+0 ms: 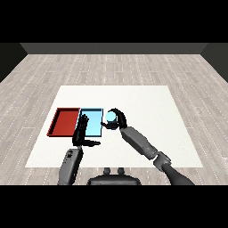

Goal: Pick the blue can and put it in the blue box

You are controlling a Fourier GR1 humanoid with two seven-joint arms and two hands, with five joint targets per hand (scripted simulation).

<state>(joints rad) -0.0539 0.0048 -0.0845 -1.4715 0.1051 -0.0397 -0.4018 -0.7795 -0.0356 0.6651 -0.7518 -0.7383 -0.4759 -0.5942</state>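
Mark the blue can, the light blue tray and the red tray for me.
blue can (110, 117), head view, on its visible top, inside the right robot hand's curl.
light blue tray (94, 127), head view, on its bare floor.
red tray (64, 122), head view, on its bare floor.

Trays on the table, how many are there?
2. The red tray lies at the left; the light blue tray sits right beside it, partly covered by the left hand. None seems hidden.
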